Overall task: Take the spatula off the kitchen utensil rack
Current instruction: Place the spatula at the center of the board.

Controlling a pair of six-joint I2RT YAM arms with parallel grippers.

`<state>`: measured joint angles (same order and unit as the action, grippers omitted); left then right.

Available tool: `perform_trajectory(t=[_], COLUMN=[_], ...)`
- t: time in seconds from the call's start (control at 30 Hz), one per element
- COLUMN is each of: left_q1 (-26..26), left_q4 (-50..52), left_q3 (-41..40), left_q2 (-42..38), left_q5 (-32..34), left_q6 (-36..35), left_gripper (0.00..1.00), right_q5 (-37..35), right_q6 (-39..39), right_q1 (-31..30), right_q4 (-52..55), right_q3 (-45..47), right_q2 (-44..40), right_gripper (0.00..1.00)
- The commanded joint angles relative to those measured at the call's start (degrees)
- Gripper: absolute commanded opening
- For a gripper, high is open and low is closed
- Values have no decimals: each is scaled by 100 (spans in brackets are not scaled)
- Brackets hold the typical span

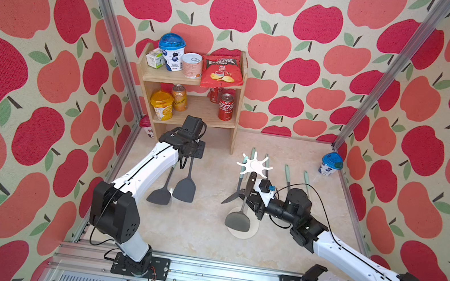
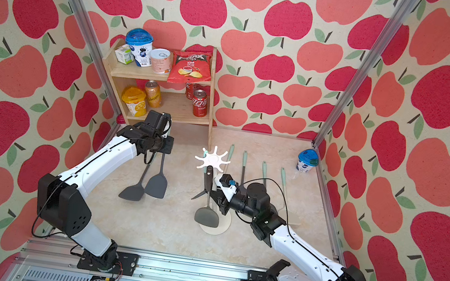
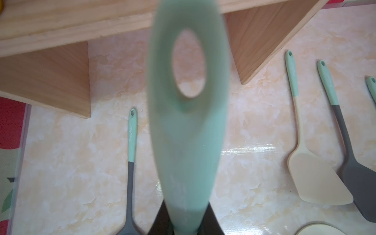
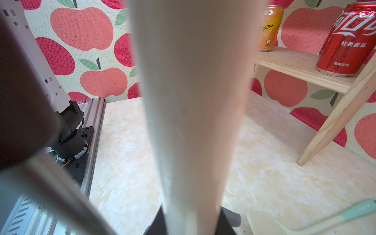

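The white kitchen utensil rack (image 1: 254, 165) (image 2: 212, 159) stands mid-table on its round base (image 1: 250, 235). My right gripper (image 1: 252, 198) (image 4: 193, 221) is shut on the rack's pole (image 4: 193, 101). A grey spatula (image 1: 238, 220) (image 2: 206, 216) hangs from a prong. Beside it hangs a narrow grey utensil (image 1: 231, 198) with a mint handle. Over to the left, well clear of the rack, my left gripper (image 1: 194, 155) (image 3: 186, 219) is shut on the mint handle of another spatula (image 1: 184, 190) (image 3: 187, 132). Its grey blade hangs above the table.
A grey spatula (image 1: 160, 196) (image 3: 131, 138) lies on the table under my left gripper. Several mint-handled utensils (image 1: 286, 173) (image 3: 317, 179) lie behind the rack. The wooden shelf (image 1: 239, 104) with cans and snacks stands at the back. A blue-lidded cup (image 1: 331, 163) sits at the back right.
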<state>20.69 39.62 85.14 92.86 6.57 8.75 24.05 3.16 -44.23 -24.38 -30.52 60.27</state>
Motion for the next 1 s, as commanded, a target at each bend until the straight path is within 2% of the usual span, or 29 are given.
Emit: perform_trajectory(t=[0.0, 0.27, 0.4, 0.97], left_q1=[-46, -148, -152, -356], left_q4=[7, -147, -366, -427], left_q3=[73, -66, -146, 132], left_q2=[168, 768, 729, 1992], left_q5=[-38, 37, -37, -81], left_q6=[107, 212, 249, 135], left_gripper=[0, 0, 0, 0], right_q5=[-410, -410, -419, -463], right_q6=[141, 137, 141, 143], right_q1=[72, 72, 72, 72], right_q4=[689, 707, 700, 724], right_q3=[46, 46, 46, 82], right_q2=[135, 112, 115, 29], right_gripper=[0, 0, 0, 0])
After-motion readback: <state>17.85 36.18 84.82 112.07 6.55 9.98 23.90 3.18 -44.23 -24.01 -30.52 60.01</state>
